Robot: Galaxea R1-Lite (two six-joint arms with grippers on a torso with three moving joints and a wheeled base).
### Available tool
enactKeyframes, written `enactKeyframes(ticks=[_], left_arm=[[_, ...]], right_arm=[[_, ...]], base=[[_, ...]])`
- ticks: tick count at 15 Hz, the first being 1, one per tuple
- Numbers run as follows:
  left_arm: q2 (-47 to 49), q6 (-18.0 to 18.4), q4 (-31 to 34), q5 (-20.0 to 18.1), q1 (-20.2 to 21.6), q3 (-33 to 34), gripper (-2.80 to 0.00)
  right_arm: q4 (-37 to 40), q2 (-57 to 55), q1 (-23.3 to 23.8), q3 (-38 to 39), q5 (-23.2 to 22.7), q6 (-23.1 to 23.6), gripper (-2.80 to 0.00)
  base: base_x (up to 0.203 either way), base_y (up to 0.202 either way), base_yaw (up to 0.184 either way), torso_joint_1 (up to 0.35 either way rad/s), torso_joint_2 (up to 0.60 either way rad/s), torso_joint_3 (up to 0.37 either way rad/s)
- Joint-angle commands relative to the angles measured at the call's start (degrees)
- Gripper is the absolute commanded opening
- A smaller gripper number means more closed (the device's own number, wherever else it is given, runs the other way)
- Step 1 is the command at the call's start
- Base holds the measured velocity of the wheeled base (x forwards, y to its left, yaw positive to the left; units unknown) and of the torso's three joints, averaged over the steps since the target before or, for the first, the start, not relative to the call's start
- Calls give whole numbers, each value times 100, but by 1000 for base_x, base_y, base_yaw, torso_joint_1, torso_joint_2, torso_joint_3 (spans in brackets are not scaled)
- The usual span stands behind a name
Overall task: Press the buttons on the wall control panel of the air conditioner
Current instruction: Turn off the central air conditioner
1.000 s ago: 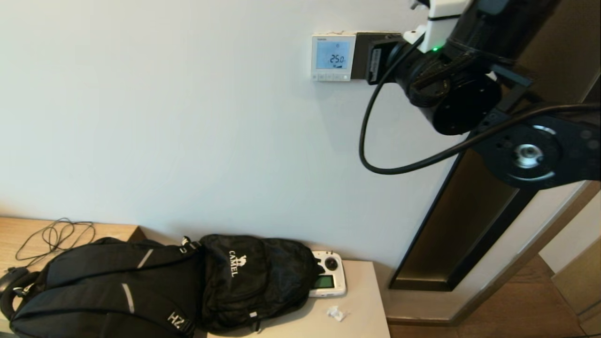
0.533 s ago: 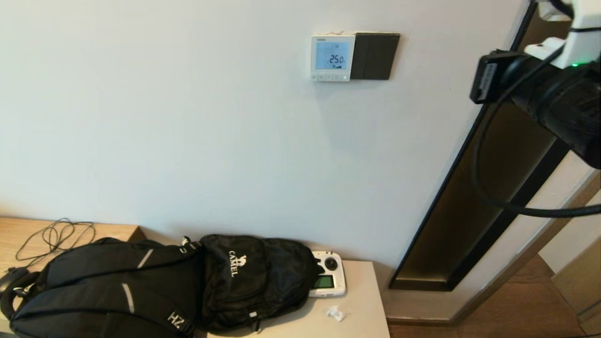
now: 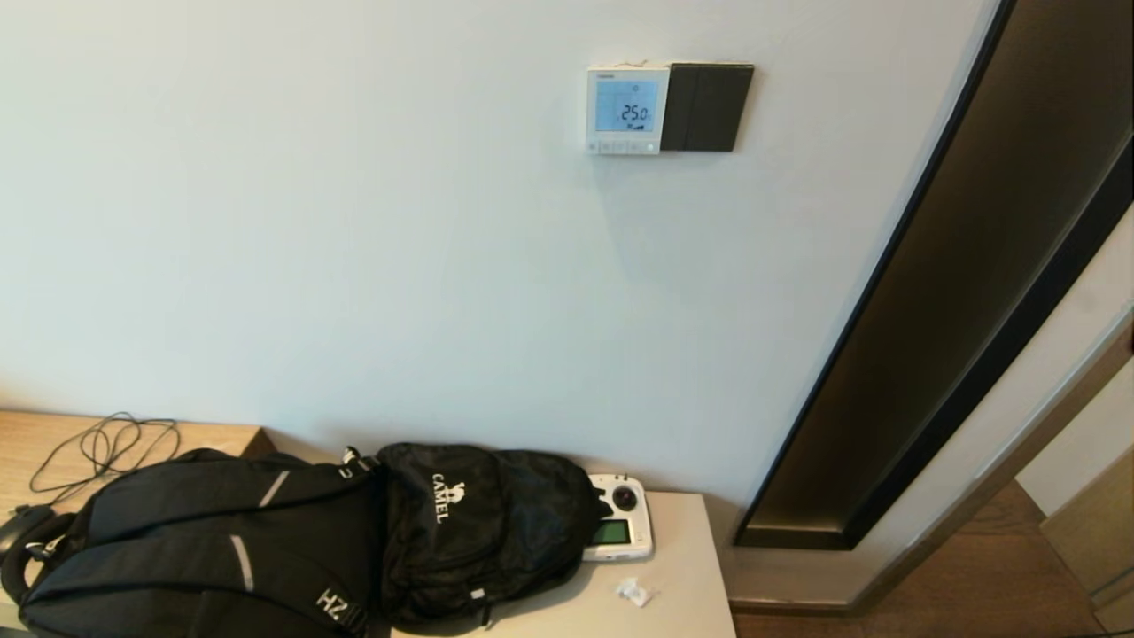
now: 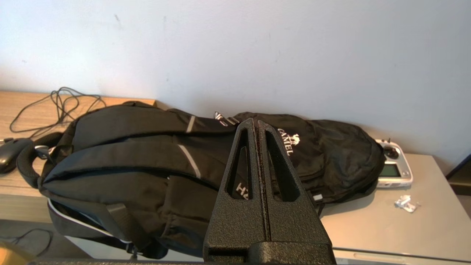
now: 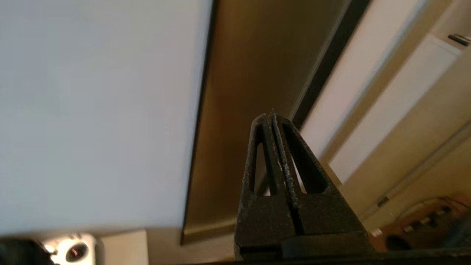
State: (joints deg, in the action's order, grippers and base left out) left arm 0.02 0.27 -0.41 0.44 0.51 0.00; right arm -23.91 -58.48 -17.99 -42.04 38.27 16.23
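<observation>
The air conditioner's wall control panel [image 3: 627,109] hangs high on the pale wall, a small white square whose pale blue screen reads 25.0. Its buttons [image 3: 625,146] form a row of tiny pale keys along the bottom edge. Neither arm shows in the head view. In the right wrist view my right gripper [image 5: 271,115] is shut and empty, pointing at the bronze door frame [image 5: 243,110], away from the panel. The left wrist view shows my left gripper [image 4: 255,123] shut with nothing in it, low over the black backpack [image 4: 154,147].
A dark grey switch plate [image 3: 707,106] adjoins the panel on its right. Below, a cabinet top [image 3: 673,585] carries two black backpacks [image 3: 266,540], a white handheld controller [image 3: 618,528] and a crumpled scrap [image 3: 634,591]. A cable [image 3: 97,447] lies at left. The dark door frame [image 3: 930,337] runs diagonally at right.
My right arm, which covered the switch plate beside the panel a second ago, has swung away to the right and left the head view. The panel still reads 25.0.
</observation>
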Motion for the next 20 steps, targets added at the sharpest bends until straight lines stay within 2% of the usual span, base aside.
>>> enactKeyframes(ticks=[1, 2, 3, 4, 7, 9, 10, 11, 13, 16, 20], left_arm=[[-2, 0, -2, 8, 2, 0, -280], [-10, 0, -2, 6, 2, 0, -280], [-2, 1, -2, 4, 2, 0, -280], [-2, 0, -2, 1, 2, 0, -280], [-2, 0, -2, 9, 2, 0, -280], [-2, 0, -2, 0, 2, 0, -280], [-2, 8, -2, 9, 2, 0, -280], [-2, 0, -2, 0, 2, 0, -280], [-2, 0, -2, 0, 2, 0, -280], [-2, 4, -2, 0, 2, 0, -280], [-2, 0, -2, 0, 2, 0, -280]], right_arm=[[33, 734, 33, 598, -14, 1, -280], [82, 966, 105, 920, -151, -12, -280], [121, 1213, 334, 1236, -541, -43, -280], [221, 1482, 605, 1512, -1125, -137, -280], [1444, 2385, 1370, 1900, -2766, -787, -280], [2181, 3036, 1689, 2231, -3566, -1120, -280], [2318, 3327, 1772, 2476, -3790, -1183, -280], [2416, 3501, 1847, 2688, -3971, -1224, -280], [2424, 4091, 1931, 3245, -4046, -1198, -280], [1962, 4500, 1952, 3966, -4080, -1158, -280], [1865, 5184, 1836, 4202, -4083, -1110, -280]], base=[[0, 0, 0, 0, 0, 0], [0, 0, 0, 0, 0, 0], [0, 0, 0, 0, 0, 0], [0, 0, 0, 0, 0, 0], [0, 0, 0, 0, 0, 0], [0, 0, 0, 0, 0, 0], [0, 0, 0, 0, 0, 0], [0, 0, 0, 0, 0, 0], [0, 0, 0, 0, 0, 0], [0, 0, 0, 0, 0, 0], [0, 0, 0, 0, 0, 0]])
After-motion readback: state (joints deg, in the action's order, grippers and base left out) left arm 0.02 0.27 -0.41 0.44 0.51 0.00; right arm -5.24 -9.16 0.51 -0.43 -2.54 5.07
